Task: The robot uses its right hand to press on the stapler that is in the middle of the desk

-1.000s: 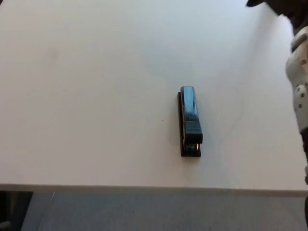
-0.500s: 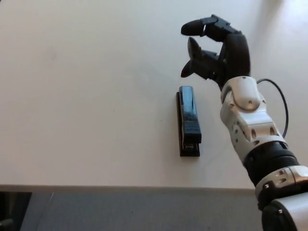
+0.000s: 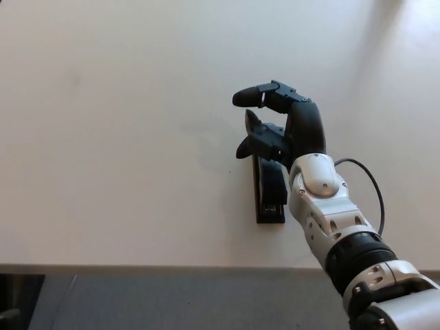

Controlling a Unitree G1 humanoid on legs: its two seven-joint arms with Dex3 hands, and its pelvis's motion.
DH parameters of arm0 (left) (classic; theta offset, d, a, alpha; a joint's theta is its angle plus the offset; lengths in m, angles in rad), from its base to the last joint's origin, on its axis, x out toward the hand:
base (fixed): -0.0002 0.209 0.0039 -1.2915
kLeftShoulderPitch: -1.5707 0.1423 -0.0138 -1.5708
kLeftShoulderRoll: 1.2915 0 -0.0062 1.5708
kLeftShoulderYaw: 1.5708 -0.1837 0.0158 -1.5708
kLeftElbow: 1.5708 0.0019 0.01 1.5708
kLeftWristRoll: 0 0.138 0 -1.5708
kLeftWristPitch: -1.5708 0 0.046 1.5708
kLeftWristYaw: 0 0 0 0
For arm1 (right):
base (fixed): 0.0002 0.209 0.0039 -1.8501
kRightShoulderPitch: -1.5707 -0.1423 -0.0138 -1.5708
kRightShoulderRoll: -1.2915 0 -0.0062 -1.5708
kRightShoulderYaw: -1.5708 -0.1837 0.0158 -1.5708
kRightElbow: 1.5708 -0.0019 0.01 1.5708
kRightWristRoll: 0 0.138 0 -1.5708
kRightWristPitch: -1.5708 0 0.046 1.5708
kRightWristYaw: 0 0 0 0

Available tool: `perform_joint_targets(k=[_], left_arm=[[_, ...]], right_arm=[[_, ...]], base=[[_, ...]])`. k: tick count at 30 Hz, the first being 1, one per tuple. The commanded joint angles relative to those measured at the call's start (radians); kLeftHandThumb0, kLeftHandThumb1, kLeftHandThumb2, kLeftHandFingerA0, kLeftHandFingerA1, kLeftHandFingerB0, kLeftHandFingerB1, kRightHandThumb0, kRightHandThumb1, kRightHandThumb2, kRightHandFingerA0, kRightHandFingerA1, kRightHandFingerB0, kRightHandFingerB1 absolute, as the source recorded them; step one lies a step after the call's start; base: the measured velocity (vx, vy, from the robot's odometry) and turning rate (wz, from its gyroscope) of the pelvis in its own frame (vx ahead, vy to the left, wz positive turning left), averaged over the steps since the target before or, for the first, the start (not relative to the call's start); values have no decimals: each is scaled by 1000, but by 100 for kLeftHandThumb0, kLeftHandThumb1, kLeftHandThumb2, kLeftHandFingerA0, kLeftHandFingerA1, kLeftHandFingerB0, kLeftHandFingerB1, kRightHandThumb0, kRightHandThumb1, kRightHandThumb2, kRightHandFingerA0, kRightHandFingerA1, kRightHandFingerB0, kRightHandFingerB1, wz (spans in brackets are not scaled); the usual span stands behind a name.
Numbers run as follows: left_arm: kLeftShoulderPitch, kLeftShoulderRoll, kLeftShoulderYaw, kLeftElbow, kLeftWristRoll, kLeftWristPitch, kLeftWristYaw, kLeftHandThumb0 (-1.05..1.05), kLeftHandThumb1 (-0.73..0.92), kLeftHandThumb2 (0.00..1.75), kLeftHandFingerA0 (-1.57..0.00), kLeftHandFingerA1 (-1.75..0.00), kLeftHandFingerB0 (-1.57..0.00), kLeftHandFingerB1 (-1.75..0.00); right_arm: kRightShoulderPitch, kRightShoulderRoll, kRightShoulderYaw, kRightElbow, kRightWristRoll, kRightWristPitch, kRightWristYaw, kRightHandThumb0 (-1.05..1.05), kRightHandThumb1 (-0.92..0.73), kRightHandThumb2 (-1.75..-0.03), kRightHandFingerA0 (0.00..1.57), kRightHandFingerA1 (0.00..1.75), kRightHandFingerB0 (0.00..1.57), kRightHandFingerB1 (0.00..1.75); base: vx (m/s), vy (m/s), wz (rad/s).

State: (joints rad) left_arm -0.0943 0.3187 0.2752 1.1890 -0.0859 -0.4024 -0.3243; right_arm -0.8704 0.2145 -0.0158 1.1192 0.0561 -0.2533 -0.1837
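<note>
Black glossy rectangular stapler point(image 3: 270, 196) lies lengthwise just right of frame centre on the white matte desk point(image 3: 124, 137). Right hand point(image 3: 285, 130) hovers over its far end, fingers apart and empty, likely positioned to press down. Left hand not visible.

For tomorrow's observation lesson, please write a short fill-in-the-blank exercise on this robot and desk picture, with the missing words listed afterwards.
1. The right robot hand is over the far end of the black ____.
2. The stapler lies on a ____ desk.
3. The robot hand's fingers are ____, not closed in a fist.
4. The robot's ____ hand is out of the picture.

Missing words: stapler; white; apart; left
</note>
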Motion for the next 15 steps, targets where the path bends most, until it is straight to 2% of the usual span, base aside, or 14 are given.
perform_joint_targets(k=[1,4,6,7,9,13,15], left_arm=[[-4,14,7,0,-13,-20,-4,-66,92,68,-25,-35,-25,-32],[-10,16,-3,0,1,-14,16,-67,92,68,-27,-34,-26,-32],[-14,14,0,-1,-4,-13,16,-65,91,68,-27,-34,-26,-32],[-12,13,1,-1,-7,-21,13,-65,91,68,-27,-35,-27,-32],[-16,14,-1,-1,-3,-15,18,-66,91,68,-28,-34,-27,-32],[-12,14,-7,0,2,-20,24,-64,92,68,-28,-34,-26,-32],[-14,12,-6,0,-2,-12,21,-64,91,68,-27,-34,-24,-31]], right_arm=[[23,22,-2,41,-29,-21,-33,-13,-82,-66,118,123,79,117],[30,15,0,60,-42,-24,-42,-16,-81,-64,119,127,77,118],[50,13,-18,77,-23,-11,-28,-8,-76,-81,118,126,77,117],[62,10,-19,80,-25,-13,-23,-8,-74,-82,118,125,77,117],[85,5,-22,89,-28,-24,-13,-11,-79,-74,118,119,77,109],[123,-1,-12,109,-45,-35,-2,-8,-79,-76,117,122,74,117],[152,1,2,122,-58,-42,5,-11,-79,-75,118,121,76,115]], base=[[0,0,0],[0,0,0],[0,0,0],[0,0,0],[0,0,0],[0,0,0],[0,0,0]])
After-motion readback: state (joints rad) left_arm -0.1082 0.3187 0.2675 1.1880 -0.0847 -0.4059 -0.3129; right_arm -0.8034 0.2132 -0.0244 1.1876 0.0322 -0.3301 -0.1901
